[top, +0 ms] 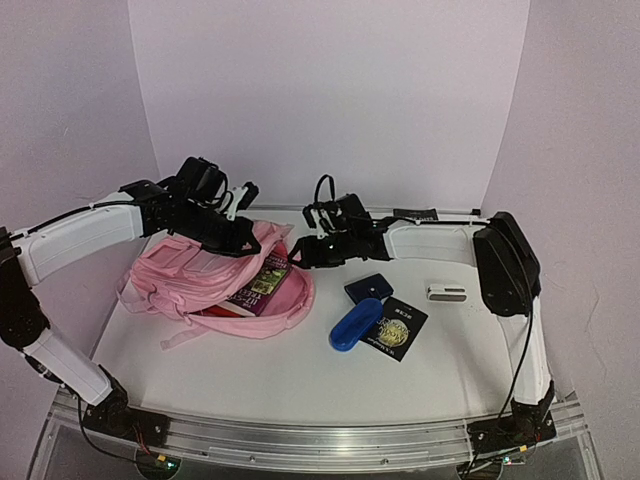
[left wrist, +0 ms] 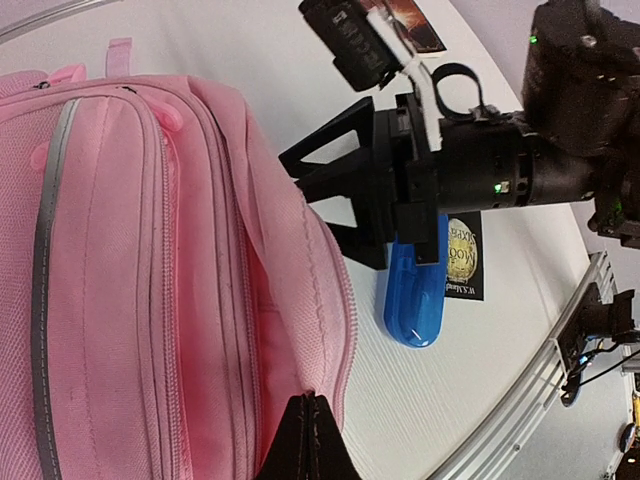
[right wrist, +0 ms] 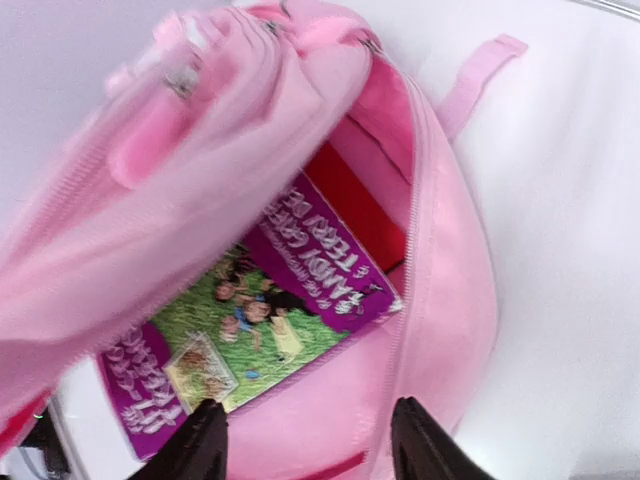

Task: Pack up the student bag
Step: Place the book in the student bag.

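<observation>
Currently, student bag [top: 190,278]: lies on its side on the left half of the bench [top: 300,385], long axis running left to right, open mouth facing right. Contents: book with a purple-and-green cover [right wrist: 270,320], lying flat; something red [right wrist: 352,202] beneath it. Left pincer [left wrist: 307,432]: pressed together on the bag's upper flap edge, holding it raised. Right pincer [right wrist: 310,450]: spread, empty, at the mouth. Right of the bag, on the bench: blue case [top: 355,325], dark box [top: 368,288], black booklet [top: 400,328].

Robot lab booth: plain walls [top: 330,90], white table [top: 300,375], aluminium rail [top: 320,436].
</observation>
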`<action>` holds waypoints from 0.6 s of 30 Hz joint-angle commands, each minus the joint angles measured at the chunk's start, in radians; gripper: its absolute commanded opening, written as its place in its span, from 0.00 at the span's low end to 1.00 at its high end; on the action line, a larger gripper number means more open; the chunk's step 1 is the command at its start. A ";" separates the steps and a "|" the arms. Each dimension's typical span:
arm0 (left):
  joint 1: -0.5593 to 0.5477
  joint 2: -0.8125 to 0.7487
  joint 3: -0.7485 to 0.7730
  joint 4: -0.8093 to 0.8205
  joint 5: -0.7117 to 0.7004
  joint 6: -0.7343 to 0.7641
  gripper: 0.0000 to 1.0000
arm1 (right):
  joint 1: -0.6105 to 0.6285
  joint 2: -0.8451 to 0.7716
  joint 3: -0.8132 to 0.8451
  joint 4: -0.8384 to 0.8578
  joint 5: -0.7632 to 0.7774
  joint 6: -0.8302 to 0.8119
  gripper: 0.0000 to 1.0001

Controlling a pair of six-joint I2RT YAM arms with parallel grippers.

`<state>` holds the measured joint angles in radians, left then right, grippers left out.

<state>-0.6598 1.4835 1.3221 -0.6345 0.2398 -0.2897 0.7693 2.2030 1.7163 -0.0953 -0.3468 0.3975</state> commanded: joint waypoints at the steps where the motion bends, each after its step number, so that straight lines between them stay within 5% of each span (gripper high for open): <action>1: 0.005 -0.064 0.007 0.045 0.021 -0.008 0.00 | 0.027 0.059 0.058 -0.098 0.127 -0.167 0.61; 9: 0.005 -0.068 -0.023 0.055 0.019 -0.017 0.00 | 0.046 0.136 0.139 -0.179 0.221 -0.267 0.52; 18: 0.005 -0.054 -0.076 0.063 -0.008 -0.032 0.00 | 0.033 0.123 0.197 -0.236 0.313 -0.310 0.02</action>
<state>-0.6590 1.4670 1.2665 -0.6089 0.2395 -0.3097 0.8124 2.3379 1.8609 -0.3047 -0.1162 0.1258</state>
